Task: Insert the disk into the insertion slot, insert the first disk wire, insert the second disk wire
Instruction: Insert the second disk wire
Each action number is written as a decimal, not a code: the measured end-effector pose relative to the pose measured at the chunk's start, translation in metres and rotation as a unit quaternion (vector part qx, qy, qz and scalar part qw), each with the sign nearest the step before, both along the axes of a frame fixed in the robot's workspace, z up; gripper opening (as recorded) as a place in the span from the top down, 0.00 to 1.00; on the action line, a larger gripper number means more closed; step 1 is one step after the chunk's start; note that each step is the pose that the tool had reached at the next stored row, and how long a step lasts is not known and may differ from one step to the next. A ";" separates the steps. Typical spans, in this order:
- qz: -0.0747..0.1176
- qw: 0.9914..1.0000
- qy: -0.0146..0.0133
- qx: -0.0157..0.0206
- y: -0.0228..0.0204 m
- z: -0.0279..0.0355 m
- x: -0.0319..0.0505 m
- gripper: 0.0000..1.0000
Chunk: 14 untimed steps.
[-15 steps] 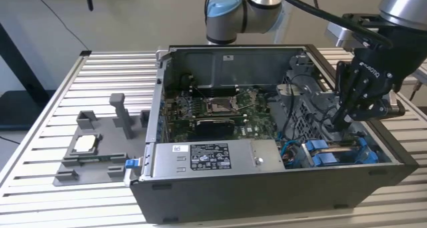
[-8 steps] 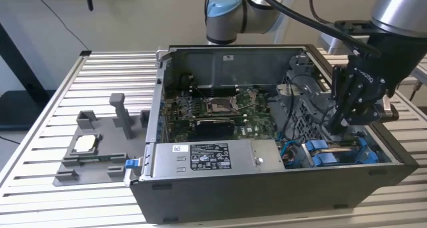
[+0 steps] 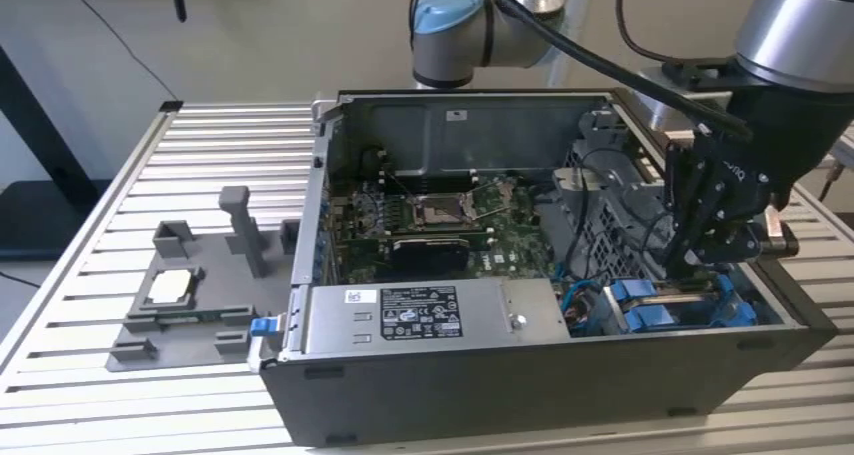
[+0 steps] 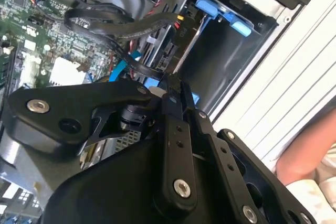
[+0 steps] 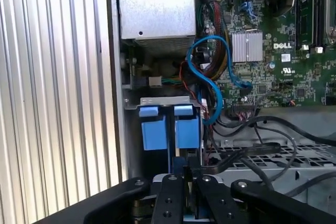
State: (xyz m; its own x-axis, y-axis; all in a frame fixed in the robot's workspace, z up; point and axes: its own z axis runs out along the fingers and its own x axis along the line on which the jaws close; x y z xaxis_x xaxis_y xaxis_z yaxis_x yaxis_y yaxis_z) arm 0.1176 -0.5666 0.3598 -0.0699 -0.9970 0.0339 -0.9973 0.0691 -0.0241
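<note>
1. Though the open computer case (image 3: 441, 375) takes up most of the exterior view, the work is at its lower right, where the gripper (image 3: 703, 260) reaches down into the drive corner.
2. The disk (image 5: 170, 129) already sits in the insertion slot (image 5: 157, 100); in the first wrist view its blue carrier tabs stand just below centre, side by side.
3. The fingers (image 4: 176, 106) look pressed close together, and in the second wrist view a thin black cable (image 4: 149, 69) runs right at their tips. Most likely they grip it.
4. Judging by this, the disk step is done and wire work is under way. Whether either disk wire is seated cannot be told.
5. A blue cable (image 5: 207, 72) loops loosely near the motherboard (image 5: 283, 40).
</note>
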 end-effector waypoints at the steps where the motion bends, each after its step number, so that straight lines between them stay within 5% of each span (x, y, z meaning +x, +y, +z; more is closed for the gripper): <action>1: 0.000 1.000 -0.003 0.001 -0.0009 -0.0006 -0.0001 0.84; 5: 0.000 1.000 -0.018 0.007 -0.0012 -0.0023 -0.0004 0.84; 11: 0.000 1.000 -0.020 0.014 -0.0013 -0.0049 -0.0005 0.84; 14: 0.000 1.000 -0.021 0.020 -0.0011 -0.0062 -0.0005 0.84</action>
